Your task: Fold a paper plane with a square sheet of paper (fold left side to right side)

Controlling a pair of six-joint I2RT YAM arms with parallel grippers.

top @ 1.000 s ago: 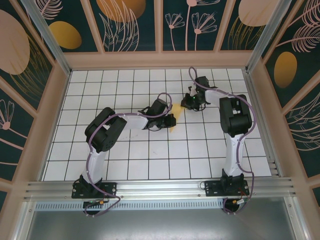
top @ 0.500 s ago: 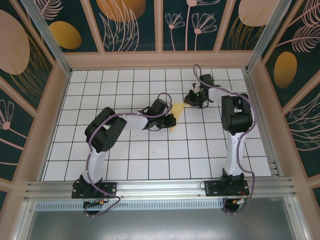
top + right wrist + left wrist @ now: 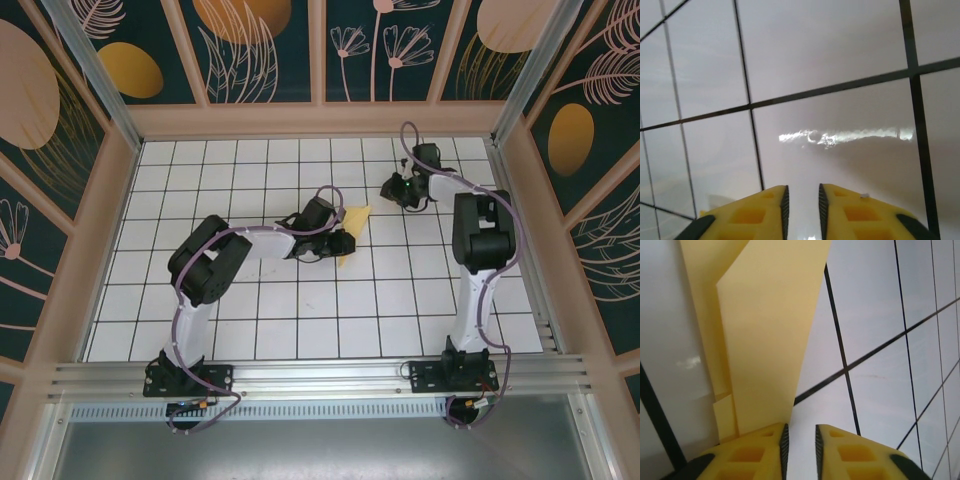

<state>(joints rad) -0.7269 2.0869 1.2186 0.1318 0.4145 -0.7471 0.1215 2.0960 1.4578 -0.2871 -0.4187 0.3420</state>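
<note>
The folded yellow sheet of paper [image 3: 354, 216] lies on the white grid table, a narrow pointed shape running under my left wrist. In the left wrist view the paper [image 3: 770, 330] shows layered folds and reaches down to the outer side of the left finger. My left gripper [image 3: 800, 432] sits low over it [image 3: 341, 242], jaws a narrow gap apart with only bare table between them. My right gripper [image 3: 393, 189] hovers to the right of the paper, apart from it. Its jaws [image 3: 801, 192] also stand slightly open with nothing between them.
The white gridded tabletop [image 3: 300, 300] is fenced by wooden-framed walls [image 3: 320, 118]. A metal rail [image 3: 320, 372] runs along the near edge by the arm bases. Open tiles lie in front of the arms and at the far left.
Both grippers have gone from shut to slightly open. My right gripper has drawn away from the paper toward the back right. The left arm has stayed put.
</note>
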